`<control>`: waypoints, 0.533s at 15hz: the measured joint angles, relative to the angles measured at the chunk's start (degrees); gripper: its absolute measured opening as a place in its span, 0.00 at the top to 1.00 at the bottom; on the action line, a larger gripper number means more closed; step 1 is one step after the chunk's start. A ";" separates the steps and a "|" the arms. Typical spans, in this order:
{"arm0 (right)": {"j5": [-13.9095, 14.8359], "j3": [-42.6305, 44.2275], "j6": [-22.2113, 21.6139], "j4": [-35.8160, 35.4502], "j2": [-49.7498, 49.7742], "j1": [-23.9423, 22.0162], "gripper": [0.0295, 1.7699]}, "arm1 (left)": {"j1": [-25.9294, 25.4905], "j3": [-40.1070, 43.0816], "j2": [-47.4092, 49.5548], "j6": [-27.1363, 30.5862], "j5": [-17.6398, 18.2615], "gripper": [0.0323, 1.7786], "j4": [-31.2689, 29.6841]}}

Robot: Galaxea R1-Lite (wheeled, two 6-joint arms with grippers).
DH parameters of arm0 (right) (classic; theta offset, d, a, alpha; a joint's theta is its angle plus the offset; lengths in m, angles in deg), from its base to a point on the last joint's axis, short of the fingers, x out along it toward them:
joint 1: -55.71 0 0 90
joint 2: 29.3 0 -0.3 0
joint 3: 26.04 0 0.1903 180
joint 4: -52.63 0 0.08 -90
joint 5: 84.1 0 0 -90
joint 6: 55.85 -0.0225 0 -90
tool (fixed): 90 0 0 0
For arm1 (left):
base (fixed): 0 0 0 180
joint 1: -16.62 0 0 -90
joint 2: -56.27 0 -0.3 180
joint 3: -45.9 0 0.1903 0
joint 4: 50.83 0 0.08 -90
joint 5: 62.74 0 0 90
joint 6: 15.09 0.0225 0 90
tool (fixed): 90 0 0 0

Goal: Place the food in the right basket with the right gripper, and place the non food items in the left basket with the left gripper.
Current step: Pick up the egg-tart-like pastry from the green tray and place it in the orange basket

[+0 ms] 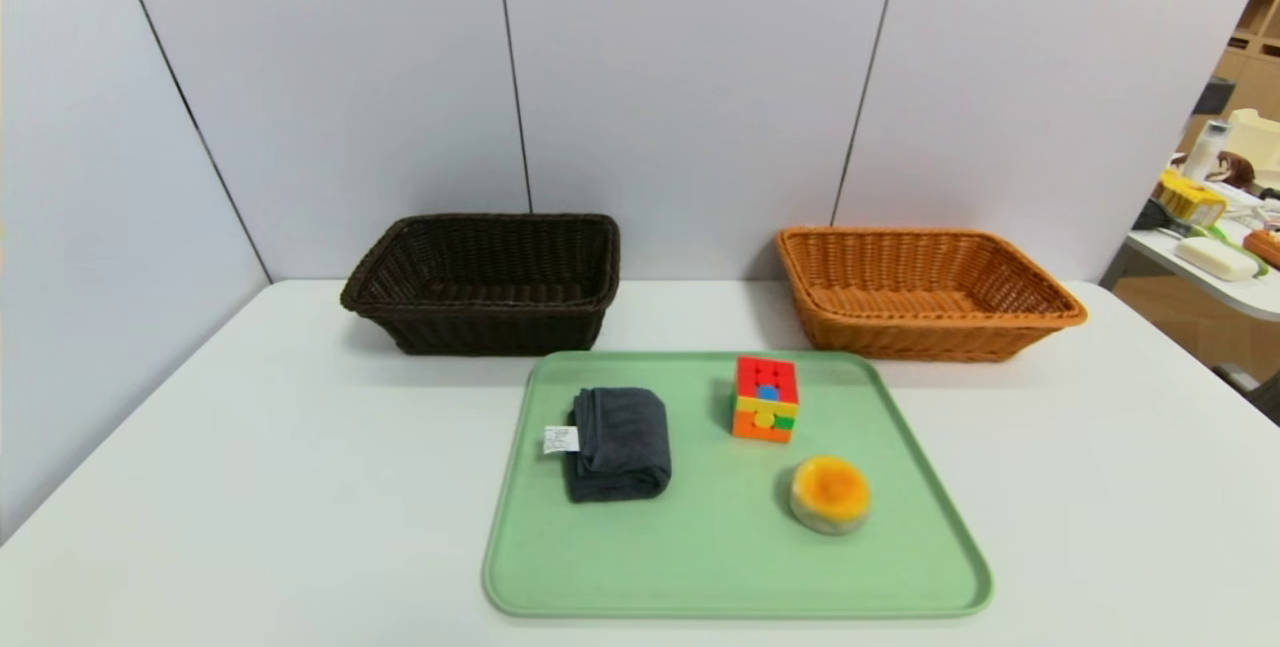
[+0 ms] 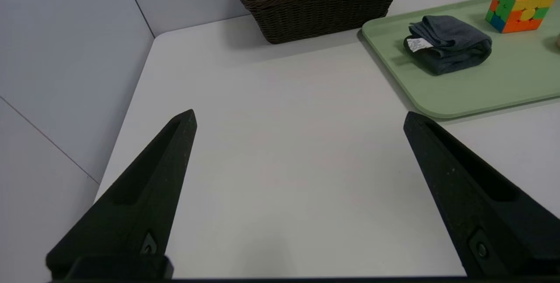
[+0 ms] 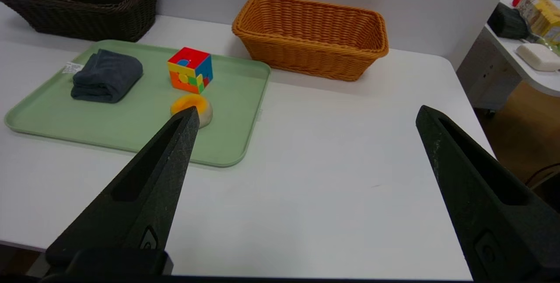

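- Left gripper [image 2: 299, 119]: jaws spread wide, nothing between them. I have it hovering over bare table [image 1: 250, 447], left of the tray. It does not show in the head view.
- Dark basket [image 1: 485, 279]: sits at about 10 o'clock from the tray centre, against the wall. I see nothing in it. Long axis runs left to right.
- Green tray [image 1: 720, 567]: centre of the table, in front of the gap between the two baskets. All three items lie on it, so I judge nothing has been sorted yet.
- Folded grey towel [image 1: 618, 442]: at 9 o'clock on the tray. Long axis runs near to far; white tag sticks out toward the left. Non-food, for the dark basket.
- Colour cube [image 1: 765, 399]: at about 1 o'clock on the tray, flat on one face, apart from the towel and the bun. No long axis to speak of. Non-food, also left basket.
- Round bun with orange top [image 1: 829, 494]: at 4 o'clock on the tray, orange top up. The only food I see.
- Orange basket [image 1: 925, 287]: at 2 o'clock from the tray centre; looks empty. Long axis left to right.
- Right gripper [image 3: 306, 114]: jaws spread, holding nothing, over bare table right of the tray.
- Left to do: everything, three placements.
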 joint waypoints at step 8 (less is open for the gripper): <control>-0.89 17.81 0.06 4.14 -27.56 0.30 0.03 | -0.26 -14.77 -27.59 -0.71 -1.07 0.05 -0.55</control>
